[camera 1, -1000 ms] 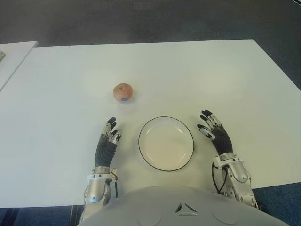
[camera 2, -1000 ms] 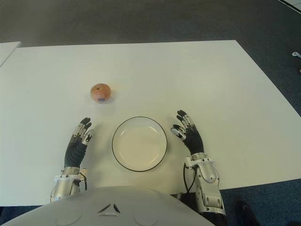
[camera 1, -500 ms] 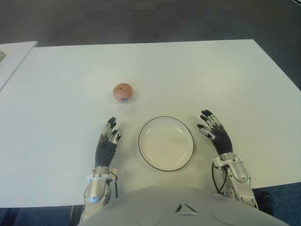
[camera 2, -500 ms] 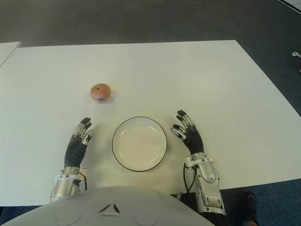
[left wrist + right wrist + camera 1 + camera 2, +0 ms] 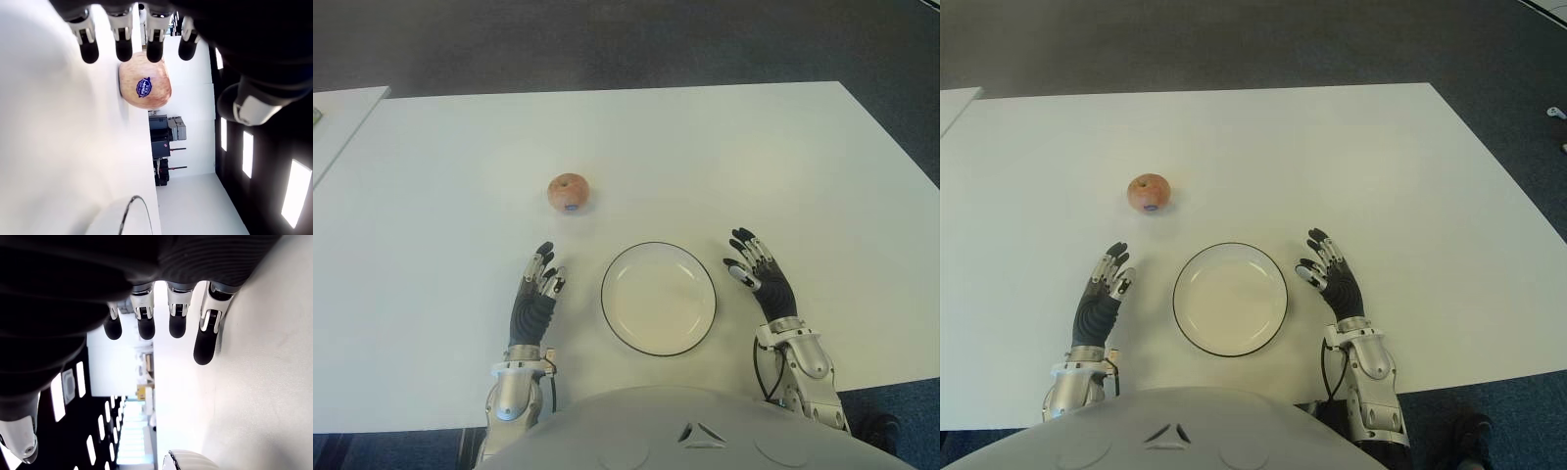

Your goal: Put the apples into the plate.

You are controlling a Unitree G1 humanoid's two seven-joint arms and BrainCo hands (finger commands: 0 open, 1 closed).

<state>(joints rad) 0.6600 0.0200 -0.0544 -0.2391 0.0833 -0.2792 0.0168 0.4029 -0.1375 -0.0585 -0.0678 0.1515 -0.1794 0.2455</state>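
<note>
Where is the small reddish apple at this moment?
In the eye views, the small reddish apple lies on the white table, ahead of the left hand and to the far left of the round white plate, touching neither.

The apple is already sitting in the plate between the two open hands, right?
No. The apple lies on the bare table, beyond the left hand, as the left eye view shows. The plate between the open hands holds nothing; the right hand is beside it.
</note>
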